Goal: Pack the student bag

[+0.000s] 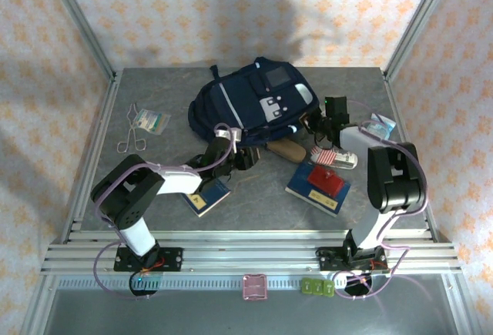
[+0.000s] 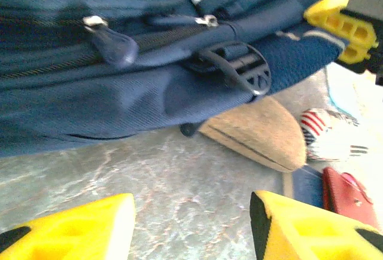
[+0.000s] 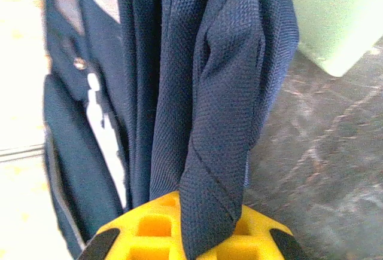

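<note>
Grey table (image 1: pixel 154 189), patterned walls (image 1: pixel 231 11): bag (image 1: pixel 250 96) lies far middle, packing seemingly unstarted; right gripper (image 3: pixel 200 224) pinches its fabric, left gripper (image 2: pixel 192 221) open, empty; books (image 1: pixel 208 195) and case (image 1: pixel 286 150) wait outside

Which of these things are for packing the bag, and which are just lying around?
For the job: the student bag, pinched by the right fingers; probably to pack: blue book, second blue book, brown glasses case, red wallet, striped pouch.
Likely just lying about: scissor-like metal tool, small packet, pink clip, green clip.
</note>
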Tool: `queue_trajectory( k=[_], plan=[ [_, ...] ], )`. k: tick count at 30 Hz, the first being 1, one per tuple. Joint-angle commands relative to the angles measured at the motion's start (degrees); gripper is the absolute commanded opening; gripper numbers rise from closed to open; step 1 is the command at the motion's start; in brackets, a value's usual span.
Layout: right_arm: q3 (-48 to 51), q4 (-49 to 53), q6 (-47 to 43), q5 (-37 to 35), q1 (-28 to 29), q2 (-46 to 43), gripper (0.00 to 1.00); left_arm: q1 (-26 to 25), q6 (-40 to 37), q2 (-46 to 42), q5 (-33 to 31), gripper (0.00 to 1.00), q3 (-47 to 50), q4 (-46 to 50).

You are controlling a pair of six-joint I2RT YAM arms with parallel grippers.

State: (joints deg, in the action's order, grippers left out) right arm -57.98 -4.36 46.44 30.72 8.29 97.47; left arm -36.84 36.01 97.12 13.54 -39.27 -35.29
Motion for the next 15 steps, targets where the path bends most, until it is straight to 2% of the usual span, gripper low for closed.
queue_trajectory(
  k=[1, 7, 10, 15],
  plan=[
    [-0.67, -4.04, 5.7, 3.53, 2.25, -6.85, 0.0, -0.84, -0.04, 0.59, 0.35, 0.58, 1.54, -9.83],
    [-0.12, -5.5, 13.35, 0.68, 5.41, -10.99, 0.0, -1.7, 0.29, 1.69, -1.96, 0.61, 2.71, -15.69],
    [-0.12, -6.07, 15.78, -0.29, 6.7, -12.28, 0.0, -2.18, -0.04, 1.66, -5.15, 0.66, 4.55, -20.02],
    [-1.3, -6.47, 16.97, -1.63, 8.89, -13.14, 0.0, -2.14, -1.85, 3.51, -10.12, 0.68, 6.59, -28.04]
  ],
)
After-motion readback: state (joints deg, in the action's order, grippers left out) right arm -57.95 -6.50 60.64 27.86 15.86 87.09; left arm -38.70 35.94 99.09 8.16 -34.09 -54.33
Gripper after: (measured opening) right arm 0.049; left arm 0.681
